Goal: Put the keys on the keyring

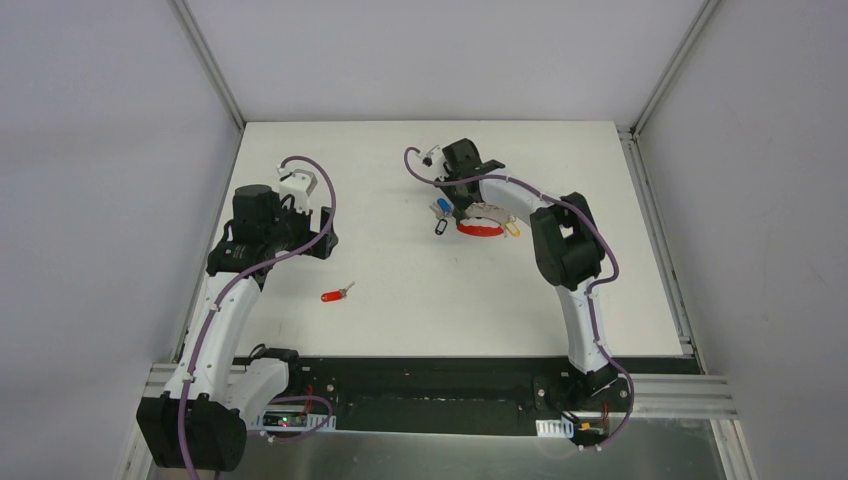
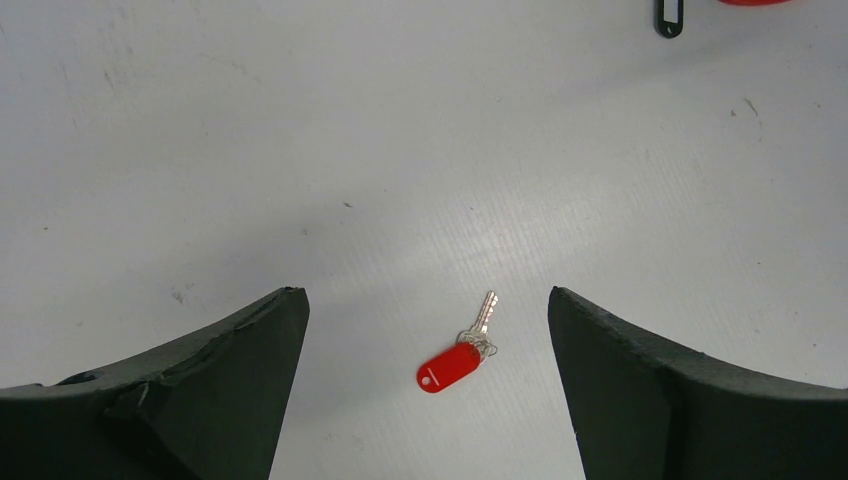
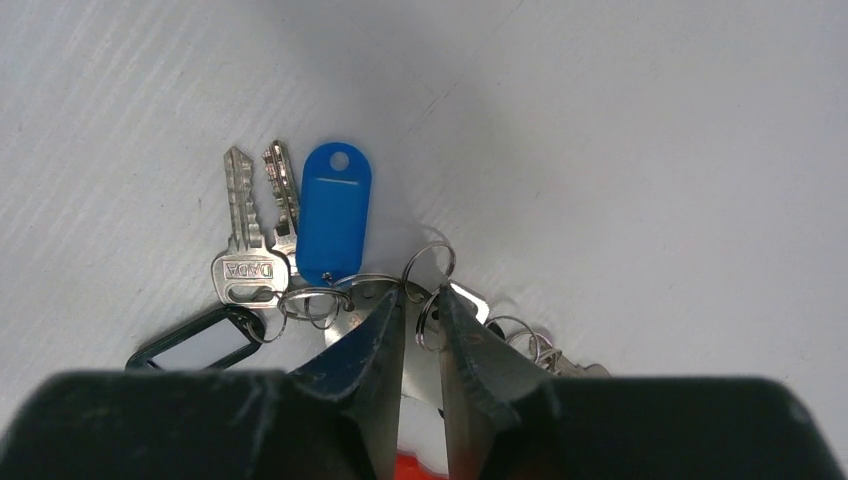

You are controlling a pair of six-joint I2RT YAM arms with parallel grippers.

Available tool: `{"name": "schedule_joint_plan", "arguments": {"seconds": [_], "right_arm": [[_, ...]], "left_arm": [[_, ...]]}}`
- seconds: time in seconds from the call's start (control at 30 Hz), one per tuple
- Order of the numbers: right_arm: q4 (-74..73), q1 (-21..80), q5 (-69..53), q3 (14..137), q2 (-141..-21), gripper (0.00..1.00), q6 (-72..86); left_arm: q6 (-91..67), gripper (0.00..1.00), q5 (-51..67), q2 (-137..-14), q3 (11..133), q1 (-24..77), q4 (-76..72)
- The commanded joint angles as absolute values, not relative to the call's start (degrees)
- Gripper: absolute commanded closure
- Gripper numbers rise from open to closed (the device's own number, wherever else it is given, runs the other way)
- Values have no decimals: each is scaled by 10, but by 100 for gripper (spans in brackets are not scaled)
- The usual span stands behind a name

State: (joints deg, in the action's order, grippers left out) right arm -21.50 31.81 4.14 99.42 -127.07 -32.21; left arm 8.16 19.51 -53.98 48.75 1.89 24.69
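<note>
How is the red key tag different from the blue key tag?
The red tag lies alone with one silver key; the blue tag sits in a bunch beside two silver keys and a black-framed tag. The red tag has no tool touching it; the blue tag lies just ahead of the right tool. Both are oval plastic with a small hole, flat on the white table.

left claw (image 2: 425,291): spread wide | red-headed key (image 2: 455,360): flat on table (image 2: 300,150), untouched
</note>
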Motion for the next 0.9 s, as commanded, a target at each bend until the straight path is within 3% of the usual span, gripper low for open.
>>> {"name": "schedule_joint_plan", "arguments": {"seconds": [0.0, 0.6, 0.87], "right_arm": [[-219, 318, 59, 1013, -1273, 80, -334], [-216, 319, 75, 1001, -1241, 100, -345], [-240, 318, -58, 965, -1139, 100, -323]], "left_arm": [[88, 7, 210, -531, 483, 21, 235], [88, 7, 212, -530, 481, 21, 232], [79, 3, 213, -531, 493, 23, 234]]}}
